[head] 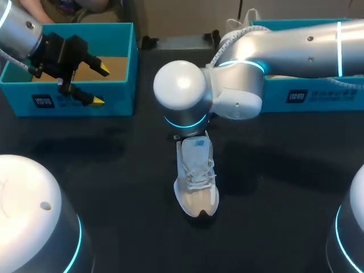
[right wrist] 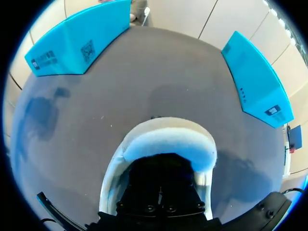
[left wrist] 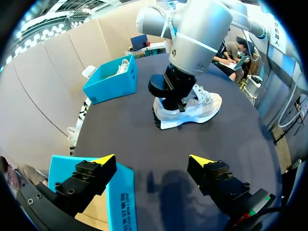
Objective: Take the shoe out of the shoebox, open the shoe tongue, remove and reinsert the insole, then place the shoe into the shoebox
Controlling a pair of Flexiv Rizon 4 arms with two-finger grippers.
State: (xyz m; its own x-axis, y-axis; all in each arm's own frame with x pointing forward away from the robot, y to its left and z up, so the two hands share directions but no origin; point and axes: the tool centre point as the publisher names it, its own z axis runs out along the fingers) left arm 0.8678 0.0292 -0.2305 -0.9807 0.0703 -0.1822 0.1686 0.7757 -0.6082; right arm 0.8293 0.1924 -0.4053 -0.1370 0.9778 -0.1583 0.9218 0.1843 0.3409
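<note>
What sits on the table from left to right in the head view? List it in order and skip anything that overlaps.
left blue shoebox → white shoe → right blue shoebox

The left shoebox (head: pixel 120 98) and right shoebox (head: pixel 335 95) bear labels (head: pixel 43 102), seemingly illegible.

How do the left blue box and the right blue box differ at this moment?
The left box shows a bare brown floor; the right box holds something white with laces. The left box is in full view, with the open left gripper above its front wall; the right box is largely hidden behind the right arm. Both are blue and lidless.
</note>
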